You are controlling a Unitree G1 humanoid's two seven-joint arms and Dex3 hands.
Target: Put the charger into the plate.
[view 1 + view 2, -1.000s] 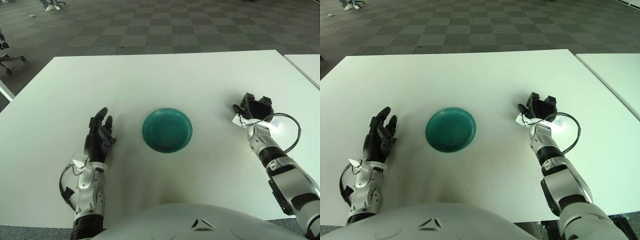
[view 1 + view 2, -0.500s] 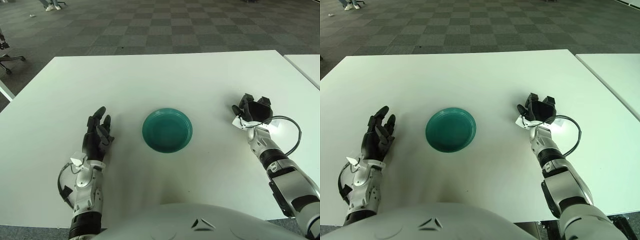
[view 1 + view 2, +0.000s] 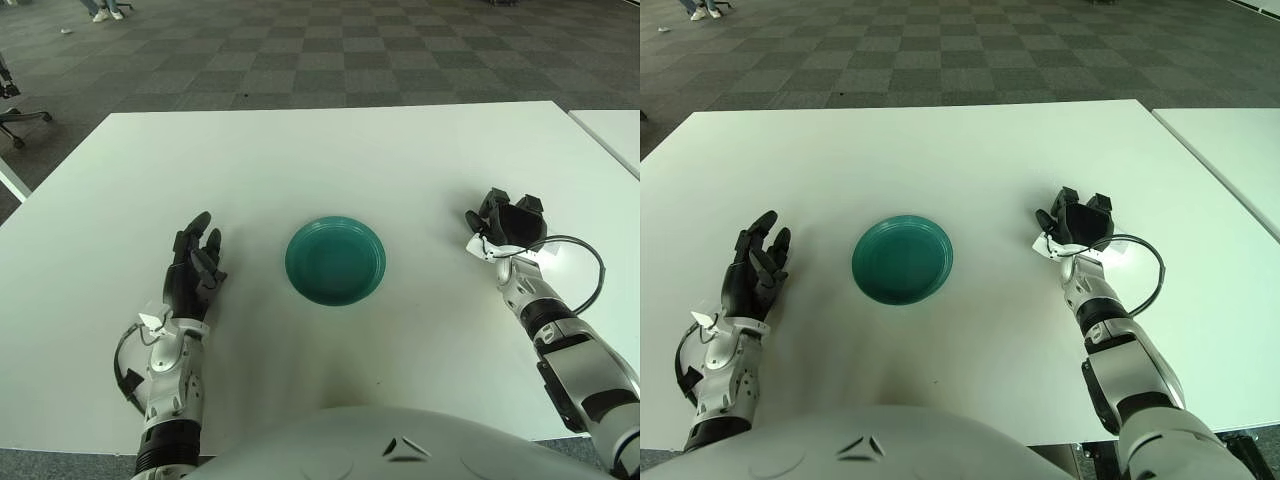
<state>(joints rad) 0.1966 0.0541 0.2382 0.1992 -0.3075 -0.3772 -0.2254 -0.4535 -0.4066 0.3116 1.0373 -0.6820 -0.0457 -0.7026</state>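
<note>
While your right robot hand hovered at frame right, fingers curled over the white charger, grip unclear, you needed a firm hold before crossing to the central green plate; the left robot hand showed spread at frame left.

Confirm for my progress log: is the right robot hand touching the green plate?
Apart. Left eye view shows bare table between the right robot hand and the green plate.
</note>
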